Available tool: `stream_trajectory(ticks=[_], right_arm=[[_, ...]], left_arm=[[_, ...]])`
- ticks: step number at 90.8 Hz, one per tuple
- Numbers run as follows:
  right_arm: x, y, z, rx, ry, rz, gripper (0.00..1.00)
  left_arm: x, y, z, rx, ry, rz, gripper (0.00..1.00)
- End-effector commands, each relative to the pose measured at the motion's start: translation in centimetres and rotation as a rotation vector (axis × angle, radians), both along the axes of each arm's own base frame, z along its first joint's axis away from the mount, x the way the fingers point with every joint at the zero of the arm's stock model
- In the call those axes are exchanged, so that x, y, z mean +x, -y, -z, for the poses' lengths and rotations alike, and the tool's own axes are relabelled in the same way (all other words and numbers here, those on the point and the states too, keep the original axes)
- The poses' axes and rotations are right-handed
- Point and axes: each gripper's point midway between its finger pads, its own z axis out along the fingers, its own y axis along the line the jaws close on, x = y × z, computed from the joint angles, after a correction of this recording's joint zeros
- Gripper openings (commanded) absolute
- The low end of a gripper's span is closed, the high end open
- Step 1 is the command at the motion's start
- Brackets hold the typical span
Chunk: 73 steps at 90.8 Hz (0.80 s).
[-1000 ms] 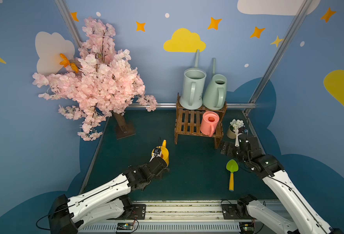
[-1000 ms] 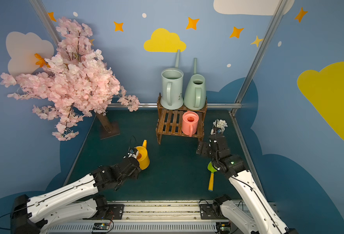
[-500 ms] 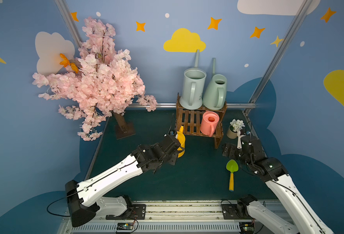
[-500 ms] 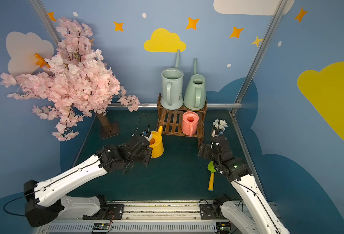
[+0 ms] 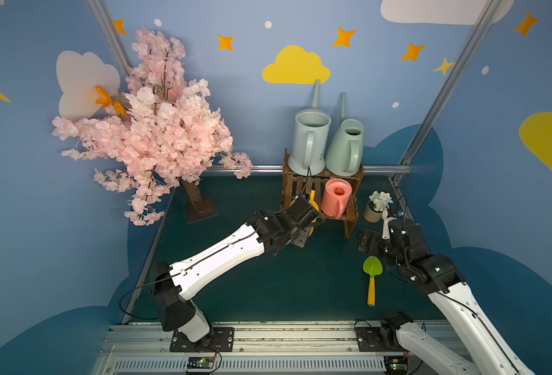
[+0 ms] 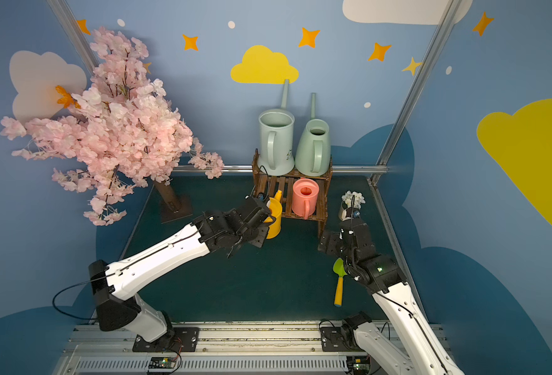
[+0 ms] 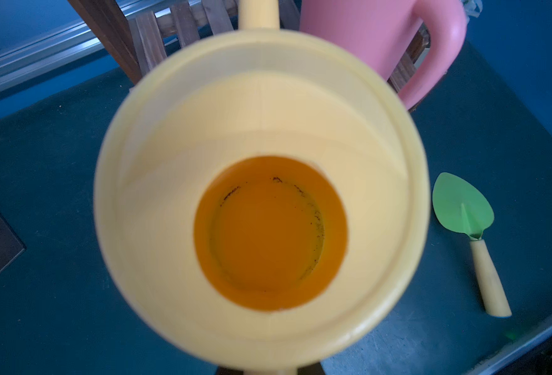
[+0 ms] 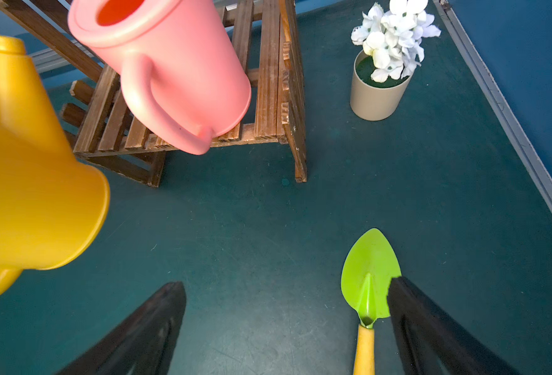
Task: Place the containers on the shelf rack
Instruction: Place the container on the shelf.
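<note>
Left gripper (image 6: 265,222) pinches yellow watering can (image 6: 276,217) by handle; placing on shelf rack (image 6: 323,207) lower tier could knock salmon-pink watering can (image 6: 304,198). Right gripper (image 8: 284,328) fingers spread, empty.

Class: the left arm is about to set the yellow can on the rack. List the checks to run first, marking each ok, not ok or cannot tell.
1. Left claw shut on the yellow can: ok.
2. Yellow can upright, spout up: ok.
3. Free spot on the rack, lower tier, beside the pink can: ok.
4. Yellow can's base higher than the lower tier: cannot tell.
5. Right claw open and apart from the rack: ok.
6. Trowel lying away from the rack's front: ok.
</note>
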Motion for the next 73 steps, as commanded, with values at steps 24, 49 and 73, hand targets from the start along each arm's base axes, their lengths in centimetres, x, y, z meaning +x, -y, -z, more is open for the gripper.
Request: stream_trajectory(ticks=[24, 49, 73], right_arm=[[-0.8, 0.3, -0.4, 0.009, 0.005, -0.005, 0.98], [-0.8, 0.3, -0.1, 0.004, -0.004, -0.007, 0.98], [-0.8, 0.3, 0.0, 0.001, -0.007, -0.007, 0.98]], left_arm=[[3.7, 1.5, -0.8, -0.015, 0.018, -0.019, 0.08], [5.3, 1.2, -0.7, -0.035, 0.006, -0.044, 0.08], [6.9, 1.4, 0.4, -0.047, -0.023, -0.056, 0.08]])
